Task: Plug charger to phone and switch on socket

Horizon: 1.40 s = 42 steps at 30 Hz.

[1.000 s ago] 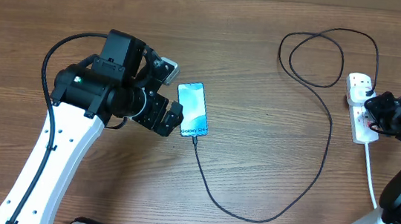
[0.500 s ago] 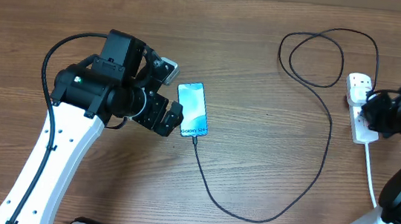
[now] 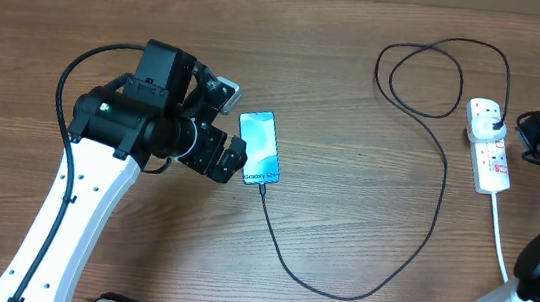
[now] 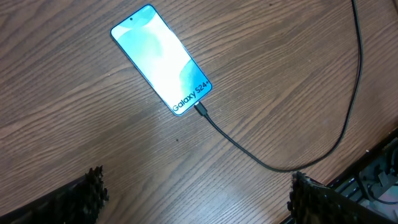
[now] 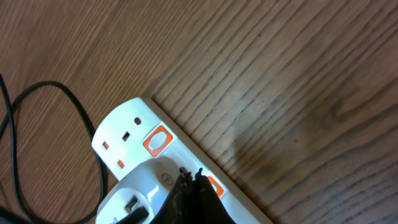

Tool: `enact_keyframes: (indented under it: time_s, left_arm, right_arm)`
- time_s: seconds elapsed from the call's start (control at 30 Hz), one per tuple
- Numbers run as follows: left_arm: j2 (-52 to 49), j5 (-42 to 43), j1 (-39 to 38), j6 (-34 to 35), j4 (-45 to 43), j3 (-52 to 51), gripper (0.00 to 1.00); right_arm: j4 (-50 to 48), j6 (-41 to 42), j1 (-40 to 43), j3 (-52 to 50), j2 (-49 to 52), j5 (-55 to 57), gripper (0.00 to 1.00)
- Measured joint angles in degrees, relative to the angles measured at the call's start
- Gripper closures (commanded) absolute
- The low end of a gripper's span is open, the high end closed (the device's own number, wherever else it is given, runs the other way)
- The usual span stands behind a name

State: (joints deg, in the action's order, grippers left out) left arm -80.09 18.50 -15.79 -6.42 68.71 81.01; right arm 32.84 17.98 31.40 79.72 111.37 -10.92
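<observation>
The phone [image 3: 258, 148] lies flat with its blue screen lit; it also shows in the left wrist view [image 4: 160, 59]. The charger's black cable [image 3: 410, 256] has its tip in the phone's bottom edge [image 4: 200, 111]. It loops right and up to the white socket strip [image 3: 490, 159]. My left gripper [image 3: 234, 159] is open and empty just left of the phone, its fingers [image 4: 87, 199] wide apart. My right gripper [image 3: 529, 130] is shut and empty at the strip's right side. Its tips [image 5: 193, 183] hover by an orange-red switch [image 5: 214, 185] beside the white adapter [image 5: 134, 199].
The strip's thick white cord [image 3: 501, 246] runs down toward the right arm's base. The cable forms a loose loop [image 3: 423, 82] at the back of the wooden table [image 3: 353, 130]. A second switch [image 5: 157, 140] sits by a free outlet.
My right gripper has drawn back to the right, from over the strip to beside it. The left arm, the phone and the cable have not moved.
</observation>
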Motion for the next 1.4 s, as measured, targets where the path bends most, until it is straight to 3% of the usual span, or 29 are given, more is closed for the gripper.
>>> enact_keyframes:
  time_s: [1.4]
  left_arm:
    - [0.0,0.0,0.0,0.0,-0.72,0.0,0.0]
  right_arm:
    - [-0.02,0.07,-1.18,0.55,6.45,-2.36,0.96]
